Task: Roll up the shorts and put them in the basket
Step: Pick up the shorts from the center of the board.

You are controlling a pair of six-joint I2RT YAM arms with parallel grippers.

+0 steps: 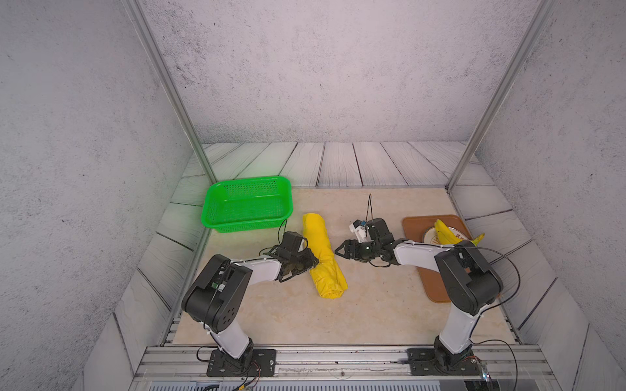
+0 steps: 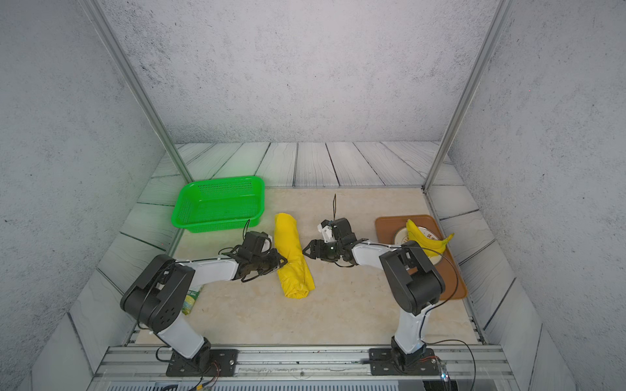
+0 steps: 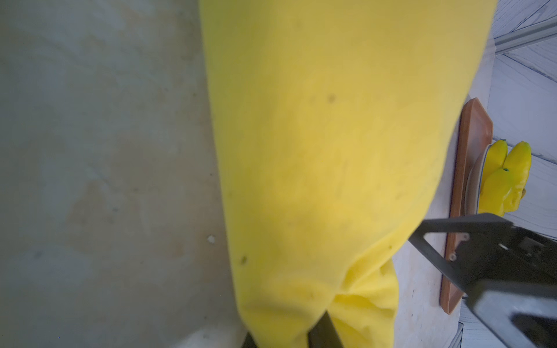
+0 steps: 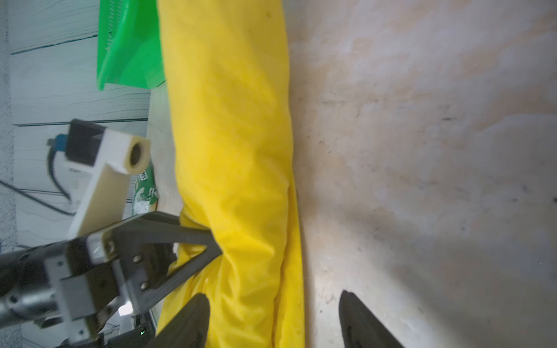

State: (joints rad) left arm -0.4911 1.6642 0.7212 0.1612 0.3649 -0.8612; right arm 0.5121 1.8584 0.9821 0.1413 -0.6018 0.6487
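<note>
The shorts [image 1: 323, 259] [image 2: 293, 259] lie on the beige tabletop as a long bright yellow roll, running from near the basket toward the front. My left gripper [image 1: 313, 262] [image 2: 283, 262] is at the roll's left side. In the left wrist view, the left gripper [image 3: 286, 337] is shut on a fold of the yellow fabric [image 3: 331, 150]. My right gripper [image 1: 338, 251] [image 2: 306, 251] stands open just right of the roll. In the right wrist view, the right gripper [image 4: 274, 319] has one finger over the shorts [image 4: 235, 150] and the other over bare table.
A green mesh basket [image 1: 249, 181] stands at the back left, close to the roll's far end. At the right a brown tray [image 1: 415, 225] holds a plate with yellow bananas [image 1: 447, 233]. A green packet [image 2: 189, 299] lies under the left arm.
</note>
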